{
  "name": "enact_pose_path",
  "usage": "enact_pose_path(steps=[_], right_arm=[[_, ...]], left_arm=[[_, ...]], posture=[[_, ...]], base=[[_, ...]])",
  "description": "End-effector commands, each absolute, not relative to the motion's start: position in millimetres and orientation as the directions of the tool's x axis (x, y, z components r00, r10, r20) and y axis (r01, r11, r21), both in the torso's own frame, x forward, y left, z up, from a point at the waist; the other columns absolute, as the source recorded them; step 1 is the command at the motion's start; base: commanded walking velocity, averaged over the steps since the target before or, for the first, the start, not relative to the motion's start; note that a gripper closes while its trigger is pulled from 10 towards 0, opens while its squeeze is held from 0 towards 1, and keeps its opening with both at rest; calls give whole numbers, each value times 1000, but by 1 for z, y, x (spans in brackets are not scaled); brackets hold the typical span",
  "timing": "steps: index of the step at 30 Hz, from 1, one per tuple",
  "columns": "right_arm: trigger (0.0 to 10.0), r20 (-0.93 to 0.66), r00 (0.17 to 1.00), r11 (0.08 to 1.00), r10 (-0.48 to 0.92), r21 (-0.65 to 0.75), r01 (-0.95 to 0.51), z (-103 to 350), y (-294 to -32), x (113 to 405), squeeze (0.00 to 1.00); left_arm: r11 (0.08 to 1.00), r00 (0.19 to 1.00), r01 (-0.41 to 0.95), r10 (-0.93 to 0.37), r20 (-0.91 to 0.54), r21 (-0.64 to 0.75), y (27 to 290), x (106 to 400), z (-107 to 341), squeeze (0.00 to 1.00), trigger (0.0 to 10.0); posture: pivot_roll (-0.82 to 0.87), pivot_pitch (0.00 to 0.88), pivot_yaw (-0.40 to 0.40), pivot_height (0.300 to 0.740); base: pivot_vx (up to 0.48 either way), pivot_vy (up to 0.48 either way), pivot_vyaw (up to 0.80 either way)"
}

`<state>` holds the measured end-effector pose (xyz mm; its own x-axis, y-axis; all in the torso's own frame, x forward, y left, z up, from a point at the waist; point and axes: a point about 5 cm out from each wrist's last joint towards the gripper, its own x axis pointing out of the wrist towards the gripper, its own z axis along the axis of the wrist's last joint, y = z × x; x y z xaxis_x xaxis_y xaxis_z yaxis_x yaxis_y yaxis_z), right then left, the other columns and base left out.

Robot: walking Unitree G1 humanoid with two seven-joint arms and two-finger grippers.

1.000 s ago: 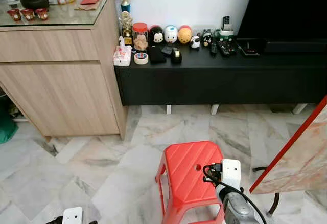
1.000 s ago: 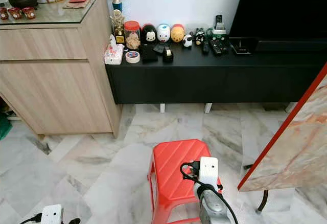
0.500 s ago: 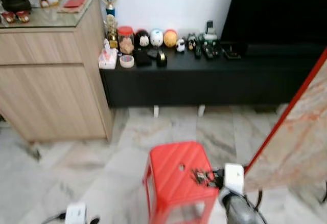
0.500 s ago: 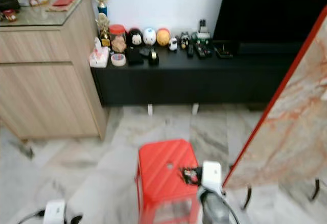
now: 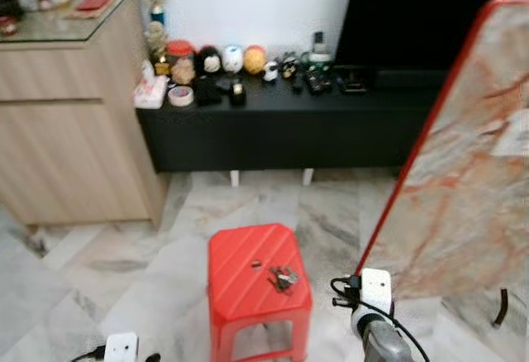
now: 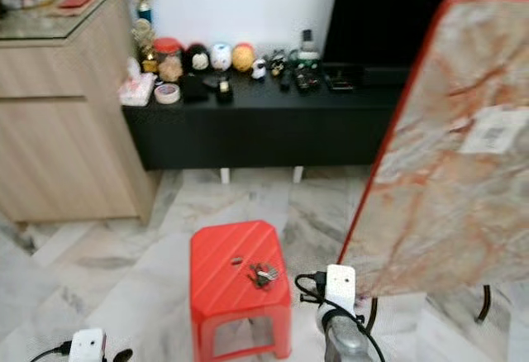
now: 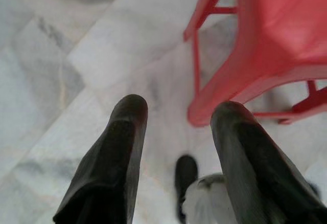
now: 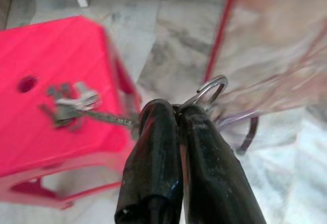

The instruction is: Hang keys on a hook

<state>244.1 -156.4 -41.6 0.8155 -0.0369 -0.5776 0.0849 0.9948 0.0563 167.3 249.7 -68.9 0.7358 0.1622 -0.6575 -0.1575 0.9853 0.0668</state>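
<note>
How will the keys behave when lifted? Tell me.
Probably floppy: the keys lie loosely on the red stool, so they may swing. Likely light: small bunch. The thin ring could slip or twist.

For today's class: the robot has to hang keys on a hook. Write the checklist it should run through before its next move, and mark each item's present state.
1. Right gripper shut on the key ring: ok.
2. Keys clear of the red stool: not ok; they are resting on its top.
3. Left gripper free: ok; it is open, low over the floor beside the stool.
4. Hook's position known: cannot tell.
5. Room on the right arm's side: not ok; the tilted marble-patterned board stands close by.
</note>
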Motion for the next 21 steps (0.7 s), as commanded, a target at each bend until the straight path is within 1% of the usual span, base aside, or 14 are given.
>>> enact_pose_path(steps=[1,6,8,14,18,21], right_arm=[[10000,-555,829,994,-65,41,105,-38,-165,247,0],[10000,-528,846,994,-66,42,104,-32,-164,253,0],[10000,-511,857,996,-66,17,87,-30,-164,256,0],[10000,-452,889,996,-80,-6,86,-18,-164,266,0],[10000,-385,916,992,-113,8,125,-4,-168,278,0],[10000,-372,922,993,-110,7,122,-1,-167,280,0]], left_arm=[[988,722,-147,144,-677,53,243,161,-74,0,10000],[988,721,-147,144,-678,53,243,161,-74,0,10000],[987,721,-149,145,-677,53,242,161,-74,0,10000],[986,721,-161,150,-676,46,240,162,-74,0,10000],[985,726,-165,151,-671,43,239,163,-74,0,10000],[984,732,-173,154,-663,37,239,165,-73,0,10000]], posture=[[51,0,-46,740],[51,0,-47,740],[50,0,-50,740],[47,0,-50,740],[43,0,-50,740],[43,0,-50,740]], base=[[0,-368,0],[0,-391,0],[0,-328,0],[0,0,0],[0,0,0],[0,0,0]])
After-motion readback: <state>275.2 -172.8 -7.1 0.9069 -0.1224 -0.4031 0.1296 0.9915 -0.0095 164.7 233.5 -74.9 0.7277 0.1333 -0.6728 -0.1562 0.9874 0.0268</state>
